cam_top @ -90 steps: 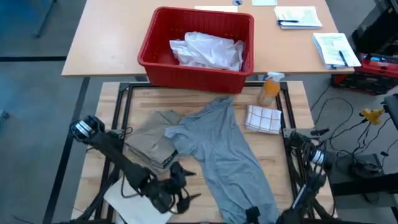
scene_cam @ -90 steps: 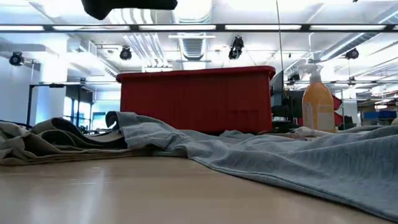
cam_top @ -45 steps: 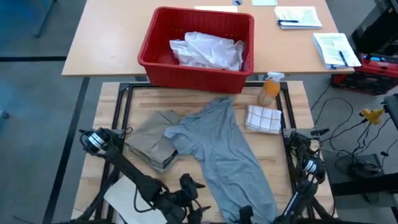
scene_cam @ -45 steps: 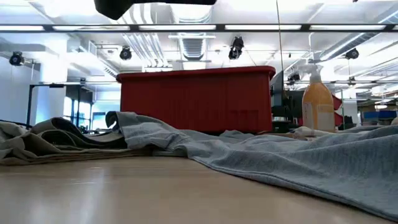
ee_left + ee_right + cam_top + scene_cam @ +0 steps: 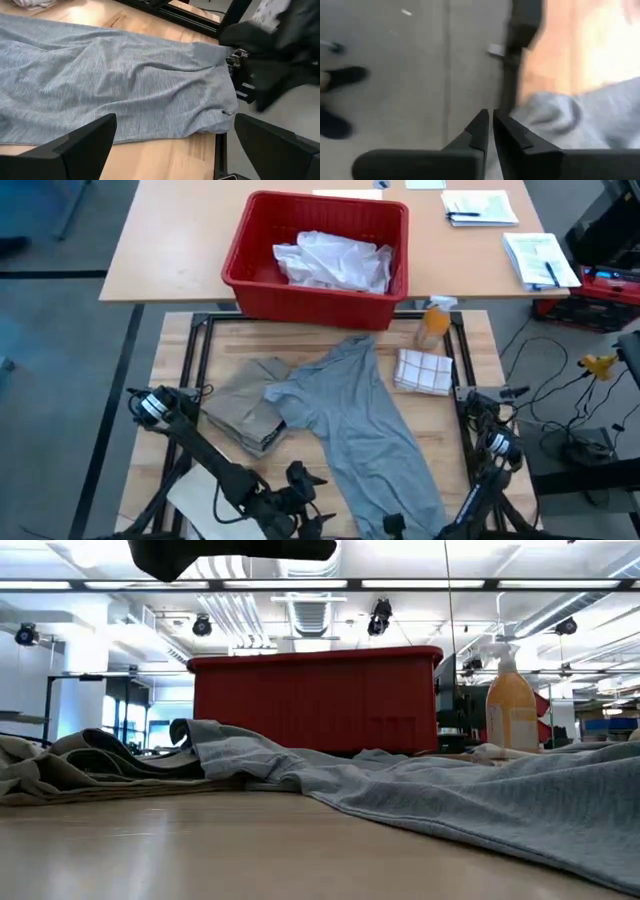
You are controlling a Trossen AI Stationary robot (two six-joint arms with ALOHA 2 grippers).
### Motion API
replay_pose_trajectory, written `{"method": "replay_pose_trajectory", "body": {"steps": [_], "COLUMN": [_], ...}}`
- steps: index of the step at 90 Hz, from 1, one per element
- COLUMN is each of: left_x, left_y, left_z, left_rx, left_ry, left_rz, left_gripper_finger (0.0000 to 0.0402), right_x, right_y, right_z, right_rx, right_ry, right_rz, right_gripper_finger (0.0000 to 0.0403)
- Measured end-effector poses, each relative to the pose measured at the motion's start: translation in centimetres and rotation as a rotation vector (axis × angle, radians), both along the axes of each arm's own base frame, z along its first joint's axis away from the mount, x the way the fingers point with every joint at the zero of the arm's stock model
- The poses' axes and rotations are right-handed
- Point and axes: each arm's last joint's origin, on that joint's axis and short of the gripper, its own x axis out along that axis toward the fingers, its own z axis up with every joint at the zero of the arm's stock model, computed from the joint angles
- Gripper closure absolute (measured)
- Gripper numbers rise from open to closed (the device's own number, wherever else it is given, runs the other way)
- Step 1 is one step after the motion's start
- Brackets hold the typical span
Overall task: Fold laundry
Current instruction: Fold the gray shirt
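Observation:
A grey T-shirt lies spread out slantwise from the table's middle to its near edge. Left of it lies a folded khaki-tan piece. A white shirt sits crumpled in the red basket on the far table. My left gripper hovers open near the table's front edge, left of the T-shirt's lower part. My right gripper is shut at the front edge, by the T-shirt's hem end. My right gripper has its shut fingertips beside the T-shirt's hem end at the table's near edge. No cloth lies between them.
An orange spray bottle and a folded checked cloth stand at the far right of the table. A flat white thing lies at the near left under the left arm. Black frame rails border the table.
My left gripper has gone toward the table's near edge and a little to the right, staying open. The garments lie as before.

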Motion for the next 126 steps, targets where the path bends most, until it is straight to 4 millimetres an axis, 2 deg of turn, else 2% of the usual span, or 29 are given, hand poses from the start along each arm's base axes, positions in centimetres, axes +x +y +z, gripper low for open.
{"method": "replay_pose_trajectory", "body": {"steps": [11, 20, 43, 54, 60, 76, 92, 98, 106, 111, 126], "left_x": [0.0, -0.1, -0.1, -0.2, -0.2, -0.3, -0.3, -0.3, -0.3, -0.4, -0.4], "left_y": [0.0, 0.0, 0.0, 0.1, 0.0, 0.1, 0.1, 0.1, 0.1, 0.1, 0.2], "left_z": [-0.1, -0.1, -0.2, -0.5, -0.5, -0.7, -0.7, -0.7, -0.7, -0.7, -0.8], "left_rx": [0.001, 0.003, 0.008, 0.013, 0.008, 0.002, -0.004, -0.003, -0.003, -0.004, 0.001], "left_ry": [0.001, 0.003, 0.012, 0.028, 0.036, 0.056, 0.057, 0.059, 0.062, 0.062, 0.07], "left_rz": [0.0, -0.001, -0.007, -0.018, -0.027, -0.039, -0.036, -0.036, -0.033, -0.033, -0.031], "left_gripper_finger": [0.0013, 0.0013, 0.0013, 0.0013, 0.0013, 0.0013, 0.0013, 0.0013, 0.0013, 0.0013, 0.0013], "right_x": [-1.5, -3.2, -6.2, -6.7, -6.6, -5.8, -5.4, -5.4, -5.4, -5.5, -5.8], "right_y": [1.1, 1.6, 2.8, 1.9, 1.3, 0.0, 0.1, 0.2, 0.3, 0.3, 0.1], "right_z": [0.2, -0.2, -1.7, -3.9, -4.5, -7.0, -7.9, -7.7, -6.7, -6.3, -6.8], "right_rx": [0.035, 0.04, -0.021, -0.183, -0.217, -0.284, -0.278, -0.259, -0.226, -0.224, -0.241], "right_ry": [0.043, 0.074, 0.11, 0.117, 0.113, 0.158, 0.159, 0.158, 0.168, 0.17, 0.205], "right_rz": [0.063, 0.054, 0.106, 0.054, -0.034, -0.156, -0.151, -0.147, -0.144, -0.129, -0.103], "right_gripper_finger": [0.0347, 0.03, 0.0114, 0.0028, 0.001, 0.0037, 0.006, 0.0079, 0.013, 0.0175, 0.032]}}
